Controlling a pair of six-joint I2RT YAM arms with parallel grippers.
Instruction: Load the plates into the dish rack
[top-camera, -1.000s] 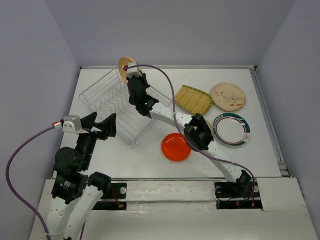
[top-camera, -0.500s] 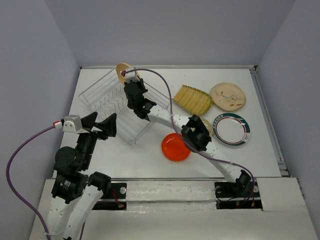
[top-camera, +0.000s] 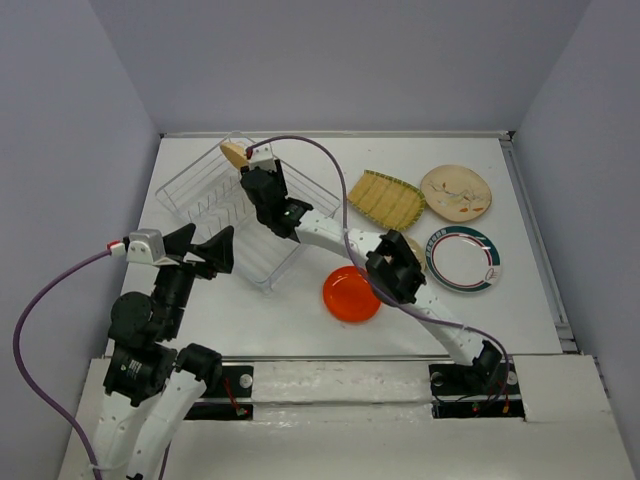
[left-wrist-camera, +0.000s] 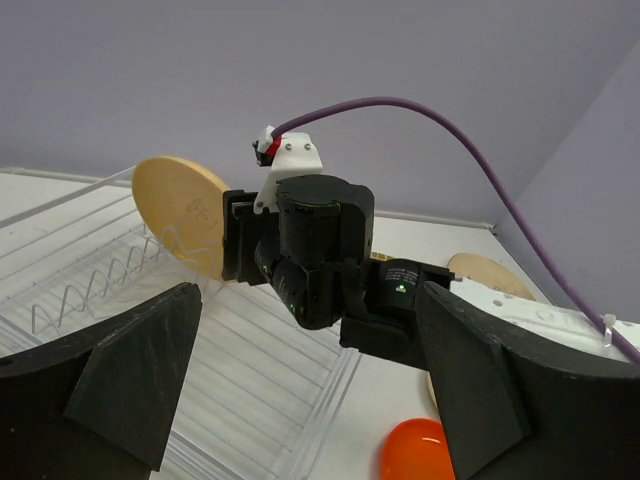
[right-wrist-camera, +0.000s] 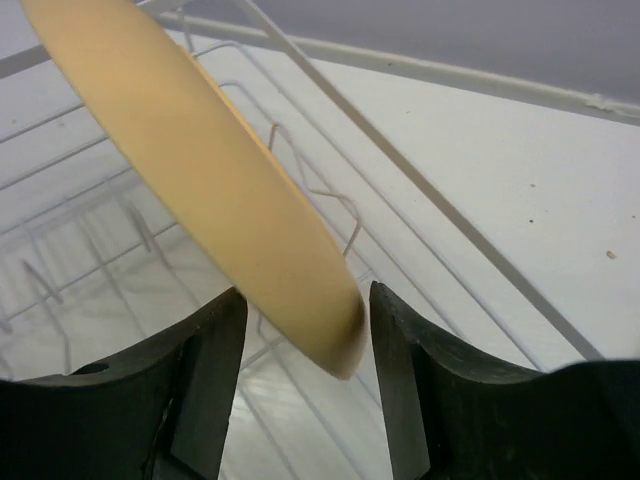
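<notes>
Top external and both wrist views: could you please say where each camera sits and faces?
Top external: above, behind the bases, looking down on the table; both arms show.
Left wrist: on the left arm, facing the right arm over the rack; own open jaws show.
Right wrist: on the right arm, facing into the rack; own jaws stand open around the edge of the peach plate.
Shared by all: rack, peach plate.

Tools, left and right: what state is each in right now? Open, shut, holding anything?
Left tool: open, holding nothing.
Right tool: open, holding nothing, its fingers around the edge of the round peach plate, which is tilted over the white wire dish rack.
</notes>
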